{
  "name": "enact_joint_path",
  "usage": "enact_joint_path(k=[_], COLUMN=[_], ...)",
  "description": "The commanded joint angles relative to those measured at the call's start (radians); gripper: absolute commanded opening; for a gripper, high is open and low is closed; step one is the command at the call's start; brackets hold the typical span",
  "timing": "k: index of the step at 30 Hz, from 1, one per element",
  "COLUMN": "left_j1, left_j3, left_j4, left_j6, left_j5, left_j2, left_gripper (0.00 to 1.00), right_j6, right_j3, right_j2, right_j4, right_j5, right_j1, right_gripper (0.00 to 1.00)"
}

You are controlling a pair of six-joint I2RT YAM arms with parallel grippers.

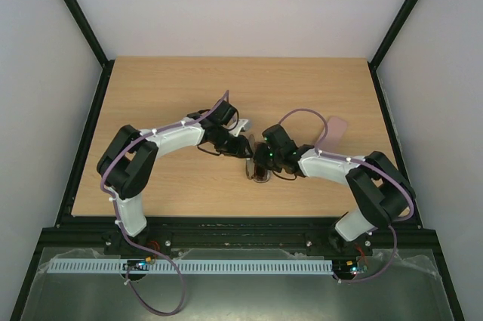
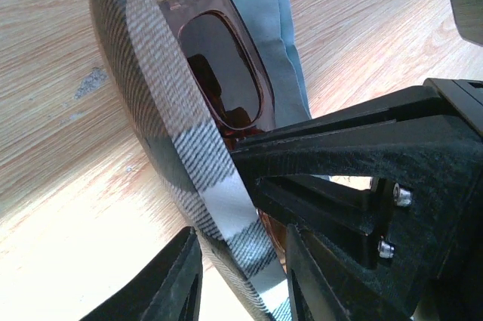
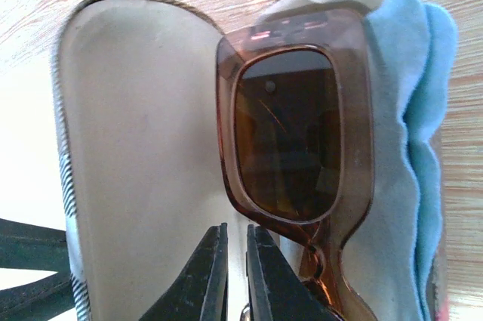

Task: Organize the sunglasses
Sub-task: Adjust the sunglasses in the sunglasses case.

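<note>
The reddish-brown sunglasses [image 3: 294, 140] lie folded in an open checked case [image 1: 259, 171], on a light blue cloth [image 3: 423, 109]. Their brown lens [image 2: 223, 72] also shows in the left wrist view. My left gripper [image 2: 241, 234] is shut on the edge of the case's raised lid [image 2: 151, 109], one finger outside and one inside. In the top view that gripper [image 1: 245, 149] sits just left of the case. My right gripper [image 3: 236, 257] hangs over the case's cream lining [image 3: 136, 147], shut with nothing between its fingers, right beside the frame's lower edge. It comes in from the right [image 1: 266, 156].
A flat pink case [image 1: 337, 128] lies on the wooden table [image 1: 151, 102] to the right, behind the right arm. A small white thing [image 1: 240, 131] sits by the left wrist. Both arms crowd together over the case at the table's middle.
</note>
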Motion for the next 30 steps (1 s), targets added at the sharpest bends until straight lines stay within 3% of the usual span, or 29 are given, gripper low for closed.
enact_joint_path(k=[1,8,14,19,30], left_j1=[-0.006,-0.008,-0.008,-0.010,-0.028], left_j3=[0.027,0.032,0.038,0.041,0.033], left_j4=[0.001,-0.002,0.002,0.008,0.042], left_j6=[-0.002,-0.002,-0.002,-0.006,-0.046], left_j5=[0.013,0.016,0.030,0.042,0.064], left_j2=[0.015,0.018,0.018,0.016,0.013], left_gripper=[0.34,0.33,0.34,0.36,0.36], right_j6=[-0.017,-0.019,0.025,0.062,-0.025], right_j3=[0.037,0.011,-0.053,-0.123,-0.195], right_j2=[-0.013,-0.138,-0.267,-0.287,-0.142], right_j4=[-0.095,-0.030,-0.131,-0.227,0.014], right_j5=[0.069,0.047,0.238,0.363,0.102], right_j1=[0.006,0.005,0.001,-0.056,-0.117], right_gripper=[0.09,0.13,0.20,0.18,0.13])
